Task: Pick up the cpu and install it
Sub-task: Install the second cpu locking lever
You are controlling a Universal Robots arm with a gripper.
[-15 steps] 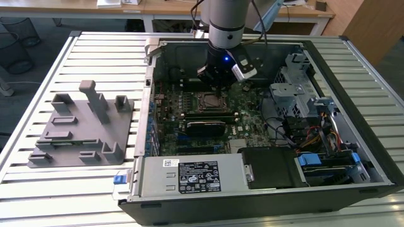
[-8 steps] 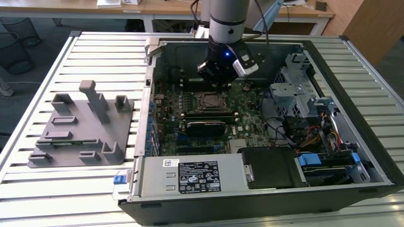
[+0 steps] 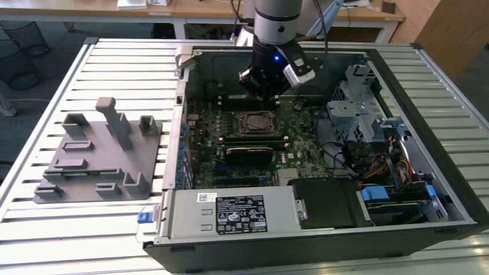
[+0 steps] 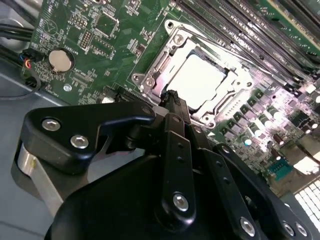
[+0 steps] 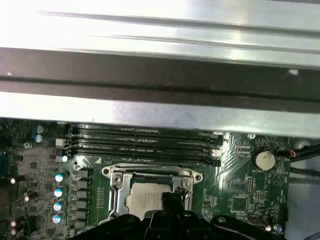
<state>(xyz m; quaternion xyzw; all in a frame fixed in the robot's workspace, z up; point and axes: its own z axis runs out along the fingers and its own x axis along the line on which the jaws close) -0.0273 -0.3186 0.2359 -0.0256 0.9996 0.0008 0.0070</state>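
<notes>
The cpu [image 4: 200, 80] is a pale silver square lying flat inside the metal socket frame [image 4: 150, 75] on the green motherboard; it also shows in the exterior view [image 3: 253, 122] and in the first wrist view [image 5: 142, 201]. My black gripper [image 4: 172, 97] hovers just above one edge of the socket, its two fingers pressed together with nothing seen between them. In the first wrist view the gripper [image 5: 171, 197] covers part of the chip's side. In the exterior view the gripper [image 3: 264, 96] hangs inside the open computer case, a little behind the socket.
A grey plastic tray with upright posts [image 3: 99, 154] lies on the slatted table at the exterior view's left. The case wall [image 5: 150, 80], memory slots [image 5: 140, 140], a coin battery [image 4: 60, 61], a drive cage [image 3: 359, 94], cables [image 3: 374, 163] and the power supply [image 3: 229, 212] surround the socket.
</notes>
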